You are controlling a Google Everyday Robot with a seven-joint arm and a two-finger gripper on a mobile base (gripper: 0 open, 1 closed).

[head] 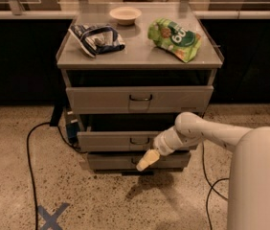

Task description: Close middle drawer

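The middle drawer (111, 141) of the grey metal cabinet (77, 59) stands pulled out a little, its flat front carrying a small dark wire handle (139, 141). The top drawer (101, 99) above it is also slightly out. The lowest drawer front (111, 161) sits below. My gripper (144, 162) hangs at the end of my white arm, just below and right of the middle drawer's handle, in front of the lowest drawer front.
On the cabinet top lie a blue-white bag (95, 38), a green snack bag (175, 37) and a small white bowl (125, 15). A black cable (29, 147) runs over the speckled floor at left. A blue tape cross (51, 217) marks the floor. A dark counter stands behind.
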